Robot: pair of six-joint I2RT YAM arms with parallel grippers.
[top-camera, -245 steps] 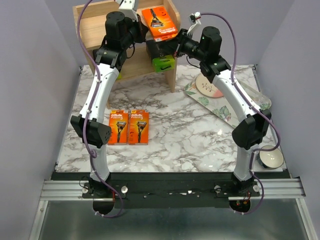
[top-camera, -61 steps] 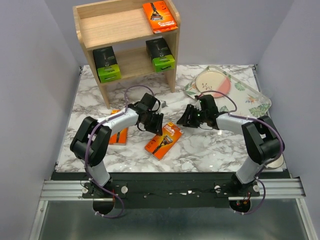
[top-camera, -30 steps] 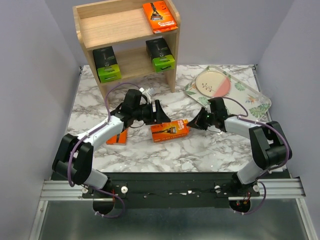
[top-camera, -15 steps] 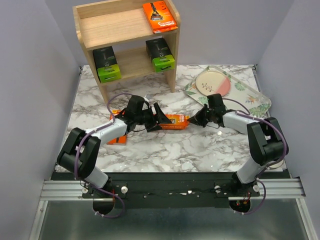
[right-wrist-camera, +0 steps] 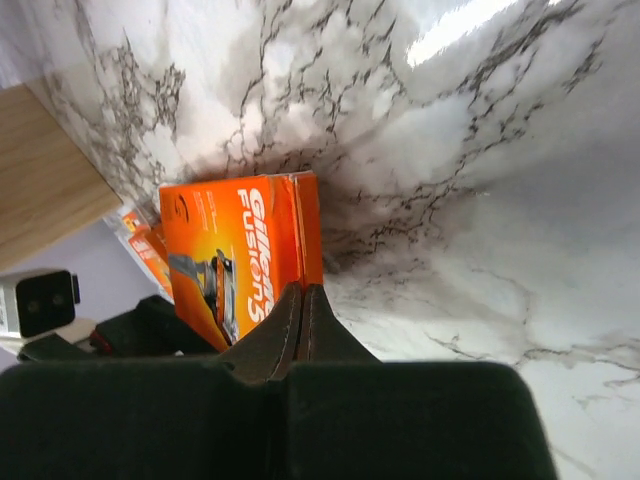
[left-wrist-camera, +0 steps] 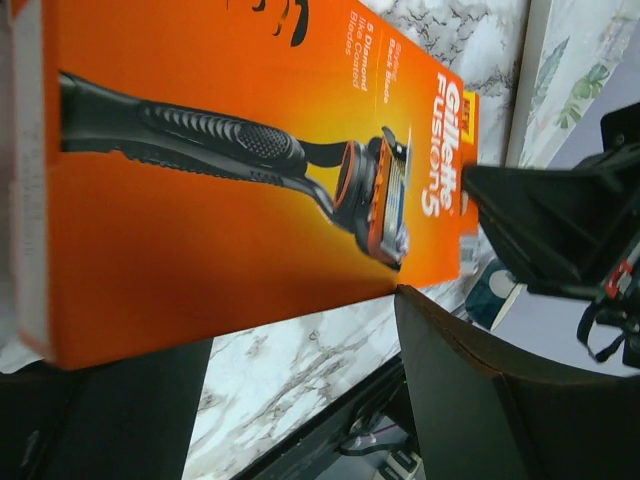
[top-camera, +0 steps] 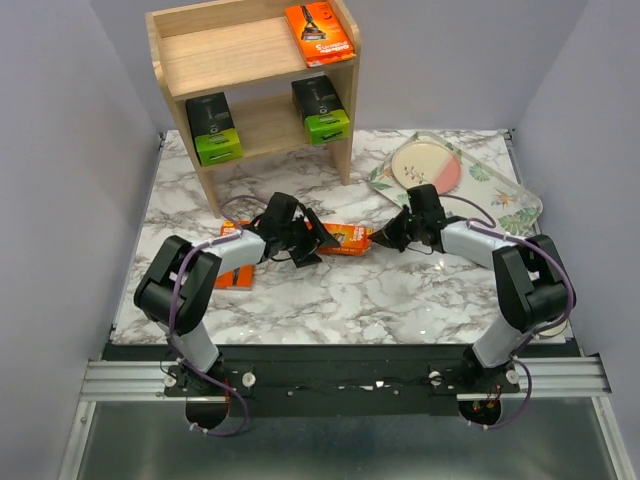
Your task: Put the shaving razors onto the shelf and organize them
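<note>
At the left fingers (top-camera: 318, 236): a wide spread, bracketing the left end of an orange razor pack (top-camera: 345, 240); cannot tell whether gripping or merely touching. At the right fingers (right-wrist-camera: 302, 298): pressed together into one dark wedge, tip against the pack's opposite end. Between the two, the pack apparently tipped up on a long edge, printed razor face toward the left wrist camera, resting on the counter (top-camera: 400, 300) in front of the shelf (top-camera: 250, 55) and not on it.

Just beside the left forearm and partly under it, a second orange pack (top-camera: 238, 277), flat on the counter.

Farther back, at the counter's rear left, the light wooden shelf with two tiers. On the top tier's right end, a third orange pack (top-camera: 318, 33), lying flat. On the lower tier, two dark packs (top-camera: 213, 128) with lime-green ends, one at each side, well apart.

At the rear right, a floral tray (top-camera: 505, 195) set at an angle, with a pink-and-cream plate (top-camera: 425, 167) inside its near-left end.

Underneath everything, glossy white marble with grey veining, catching a bright glare in the right wrist view. Around it, plain pale lilac walls (top-camera: 60, 150) on the left, back and right. Along the near edge, a metal rail (top-camera: 340, 375) carrying both arm bases.
</note>
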